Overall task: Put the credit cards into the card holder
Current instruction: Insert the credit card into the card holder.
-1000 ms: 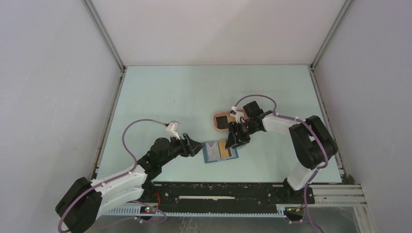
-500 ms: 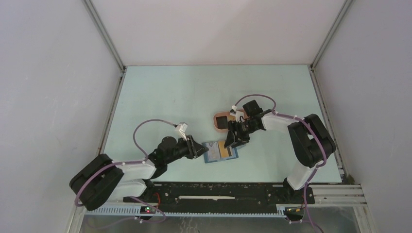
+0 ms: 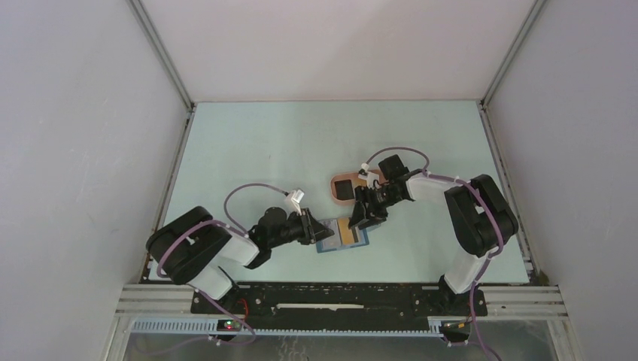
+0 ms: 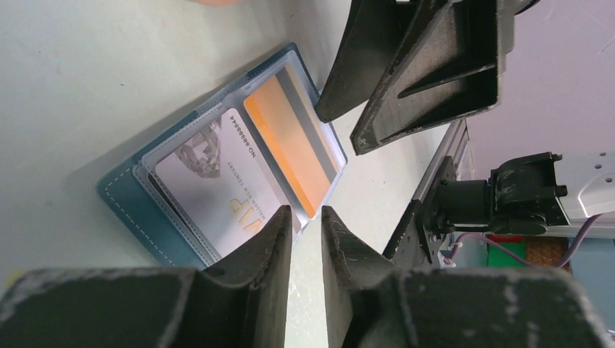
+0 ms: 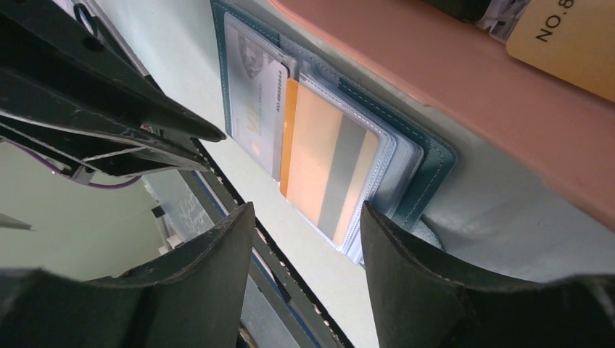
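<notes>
The card holder lies open on the table, a blue wallet with clear sleeves. In the left wrist view the card holder holds a white credit card and an orange one with a grey stripe. My left gripper is at the wallet's left edge, jaws open by a narrow gap over the sleeve corner, nothing between them. My right gripper hangs wide open over the wallet's far right edge, holding nothing. A black card lies in the pink tray.
The salmon-pink oval tray sits just behind the wallet, its rim close to my right fingers, with a tan card in it. The black rail runs along the near table edge.
My left arm has swung right and forward to the wallet's left edge, and its jaws have narrowed from wide to a slim gap. The right gripper has hardly moved.
</notes>
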### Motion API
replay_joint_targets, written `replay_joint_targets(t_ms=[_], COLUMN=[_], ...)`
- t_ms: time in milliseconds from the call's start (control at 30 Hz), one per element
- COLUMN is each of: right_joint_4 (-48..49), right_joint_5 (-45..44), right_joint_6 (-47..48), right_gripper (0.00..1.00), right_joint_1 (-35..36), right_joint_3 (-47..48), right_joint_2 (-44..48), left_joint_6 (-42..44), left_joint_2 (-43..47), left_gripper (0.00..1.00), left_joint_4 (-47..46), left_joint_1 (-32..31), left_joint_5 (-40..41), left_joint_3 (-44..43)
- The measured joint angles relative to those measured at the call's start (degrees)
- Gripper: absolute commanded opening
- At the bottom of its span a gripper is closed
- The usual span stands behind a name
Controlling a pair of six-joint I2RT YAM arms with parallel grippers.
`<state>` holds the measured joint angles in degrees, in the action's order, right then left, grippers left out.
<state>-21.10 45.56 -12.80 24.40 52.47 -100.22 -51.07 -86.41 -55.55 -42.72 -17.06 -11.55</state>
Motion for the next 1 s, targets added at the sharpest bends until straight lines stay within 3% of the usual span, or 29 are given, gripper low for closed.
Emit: replay_joint_targets(t_ms=[233,1000], right_joint_4=[0.07,-0.04], right_joint_5=[2.12,0.92], right_joint_6=[-0.66,-0.87], right_gripper=[0.62,0.60], right_joint_1=[-1.22,-1.92], right_joint_3=[0.00,0.00], right_joint_2=[-0.17,-1.07], left_joint_6=[-1.99,-3.06], left_joint_2=[-5.68,-10.51], left_gripper=[0.24,0.17], left_joint_4=[-3.34,-4.81], left_joint_1=[-0.31,-0.42], left_joint_5=[-0.33,-0.28], left_joint_3=[-1.36,-4.35])
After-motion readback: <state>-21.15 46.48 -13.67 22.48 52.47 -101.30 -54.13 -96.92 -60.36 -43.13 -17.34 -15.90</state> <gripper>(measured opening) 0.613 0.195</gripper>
